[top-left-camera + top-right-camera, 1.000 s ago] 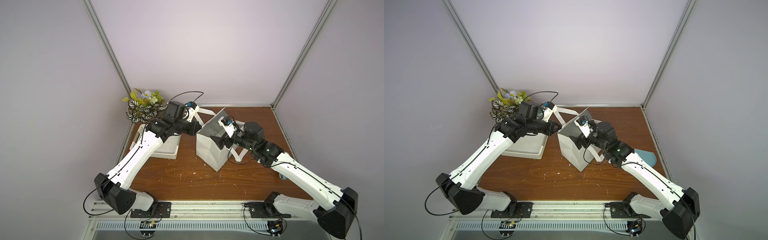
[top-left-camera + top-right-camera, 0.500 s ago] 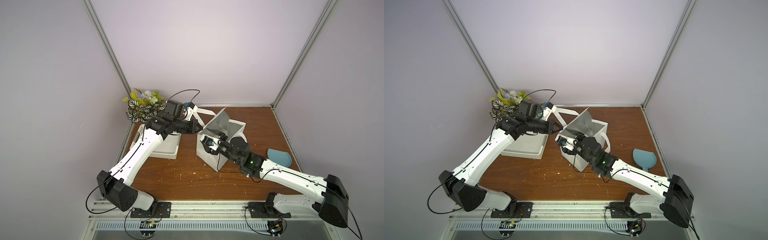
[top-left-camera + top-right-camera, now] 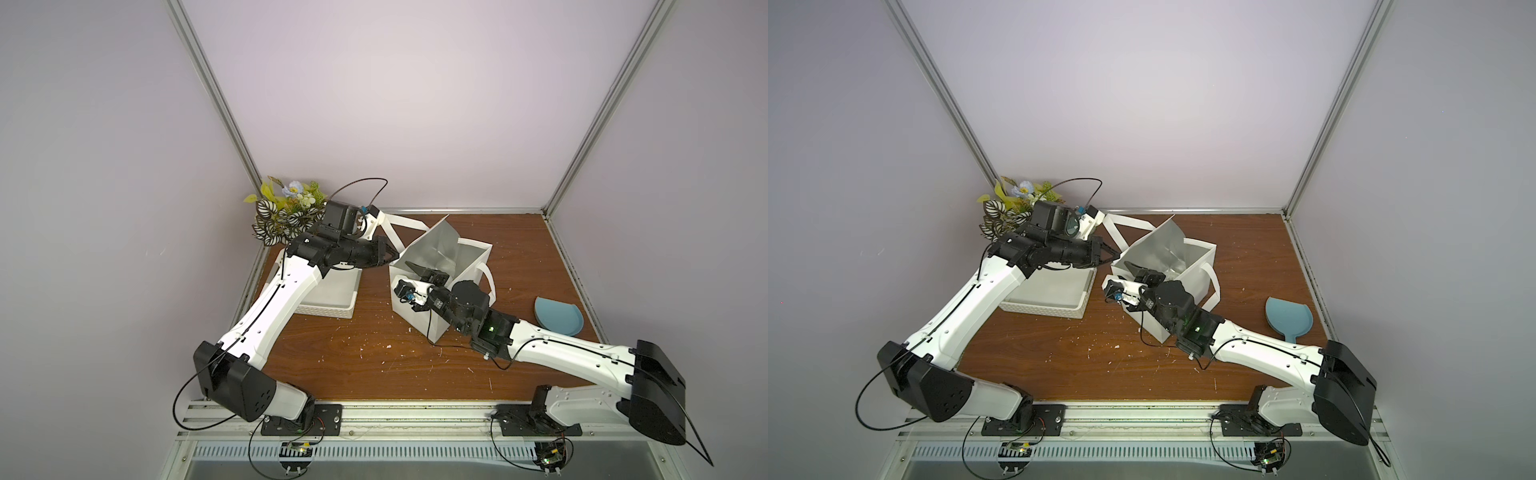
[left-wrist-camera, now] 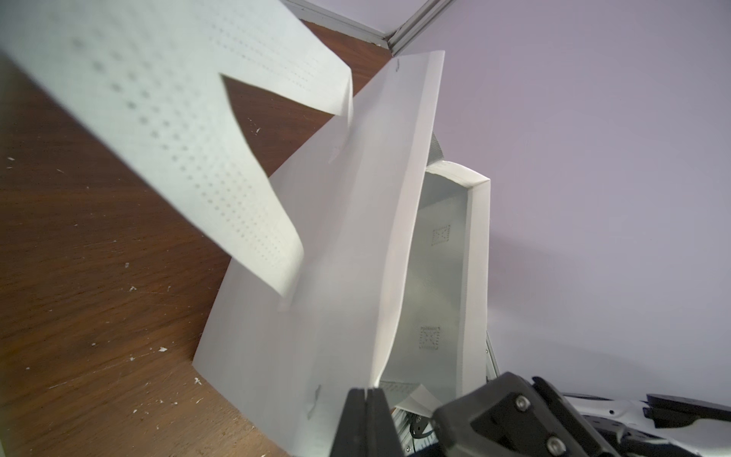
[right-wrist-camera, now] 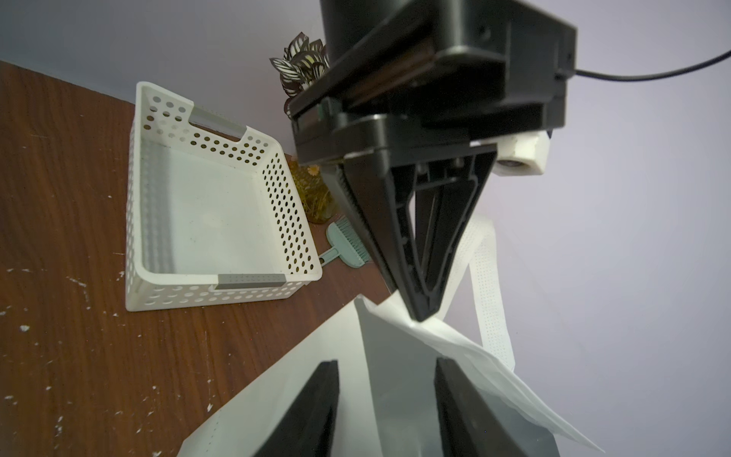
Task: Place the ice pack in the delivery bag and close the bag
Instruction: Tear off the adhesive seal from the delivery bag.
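Delivery bag (image 3: 441, 246) gapes, left claw (image 3: 394, 257) pinching its rim, right claw (image 3: 418, 272) inside.

You have no text, label, brand name or number to read in any of these views. The nearest thing to a sign is on the silver lining of the delivery bag (image 4: 340, 253). In the left wrist view you can make out two small stitched squares (image 4: 440, 236) there, each crossed from corner to corner, one beyond the other along the inner wall. They are plain stitch patterns, not letters or figures.
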Controlling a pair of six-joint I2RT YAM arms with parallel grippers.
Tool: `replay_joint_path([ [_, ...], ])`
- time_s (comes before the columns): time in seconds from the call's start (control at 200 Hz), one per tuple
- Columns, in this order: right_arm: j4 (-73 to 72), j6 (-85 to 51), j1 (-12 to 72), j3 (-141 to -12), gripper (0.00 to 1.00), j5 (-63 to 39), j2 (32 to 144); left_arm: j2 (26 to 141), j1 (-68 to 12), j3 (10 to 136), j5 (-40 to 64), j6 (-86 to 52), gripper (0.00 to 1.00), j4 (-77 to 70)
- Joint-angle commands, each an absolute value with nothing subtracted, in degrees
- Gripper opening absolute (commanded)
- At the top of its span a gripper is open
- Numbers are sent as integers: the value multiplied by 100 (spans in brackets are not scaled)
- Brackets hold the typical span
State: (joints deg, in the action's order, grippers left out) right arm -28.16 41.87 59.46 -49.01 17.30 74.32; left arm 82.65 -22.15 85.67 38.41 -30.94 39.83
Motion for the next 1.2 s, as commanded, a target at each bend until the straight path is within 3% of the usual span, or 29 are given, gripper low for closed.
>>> replay_joint_path([
  [0.0,-3184,4191,5971,-5084,47,1837,7431,8173,-2065,8527,3886,-3138,0,3992],
  [0.796,-3120,4371,5964,-5538,48,1899,7820,8264,-1547,8532,4335,-3226,0,3845],
  [0.886,-3176,4445,5963,-5546,41,1890,7885,8244,-1549,8534,4428,-3326,0,3771],
  [1.196,-3474,4613,5959,-5795,32,1884,8291,8209,-1547,8272,4466,-3427,0,3753],
])
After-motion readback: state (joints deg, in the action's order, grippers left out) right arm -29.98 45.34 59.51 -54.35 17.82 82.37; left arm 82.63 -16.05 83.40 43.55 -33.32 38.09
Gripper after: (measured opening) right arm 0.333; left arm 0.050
